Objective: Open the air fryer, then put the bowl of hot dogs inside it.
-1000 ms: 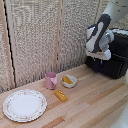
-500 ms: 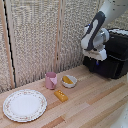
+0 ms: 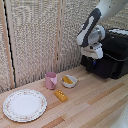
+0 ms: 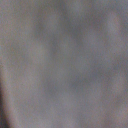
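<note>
The black air fryer (image 3: 114,56) stands at the exterior view's right, at the back of the table. My gripper (image 3: 93,62) hangs right at its front, on the side facing the exterior view's left. Its dark fingers merge with the black front, so their state does not show and the handle cannot be made out. The small white bowl (image 3: 69,81) with yellow-orange hot dogs (image 3: 67,79) sits on the table well to the left of the gripper, untouched. The wrist view is only a grey blur.
A pink cup (image 3: 50,80) stands touching or nearly touching the bowl's left side. An orange-yellow block (image 3: 61,95) lies in front of them. A large patterned plate (image 3: 24,105) sits at the front left. A ribbed curtain wall (image 3: 35,35) runs behind the table.
The arm and gripper have shifted toward the exterior view's left and slightly up. The black front of the air fryer seems to reach further left with them. Bowl, cup, block and plate are unmoved.
</note>
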Tool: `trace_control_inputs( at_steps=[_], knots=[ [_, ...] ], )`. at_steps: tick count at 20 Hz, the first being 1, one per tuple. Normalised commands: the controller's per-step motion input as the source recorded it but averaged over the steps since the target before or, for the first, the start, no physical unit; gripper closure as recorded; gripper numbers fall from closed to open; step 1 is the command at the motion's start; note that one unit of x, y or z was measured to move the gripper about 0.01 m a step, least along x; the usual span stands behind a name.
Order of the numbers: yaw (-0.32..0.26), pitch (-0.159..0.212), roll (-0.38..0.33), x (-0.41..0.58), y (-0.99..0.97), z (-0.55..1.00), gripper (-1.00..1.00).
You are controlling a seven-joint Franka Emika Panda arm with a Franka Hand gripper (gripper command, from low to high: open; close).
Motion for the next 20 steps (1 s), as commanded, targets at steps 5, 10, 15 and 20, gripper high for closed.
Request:
trace_control_inputs(
  at_steps=[5, 10, 15, 20],
  knots=[
    [0.000, -0.033, 0.039, -0.806, 0.72, 0.10, 1.00],
    [-0.017, -0.078, 0.014, -0.640, 0.70, -0.12, 1.00],
    [-0.138, -0.069, 0.000, -0.048, 0.74, -0.38, 1.00],
    [-0.195, -0.040, 0.009, 0.066, 0.56, -0.31, 1.00]
  ],
)
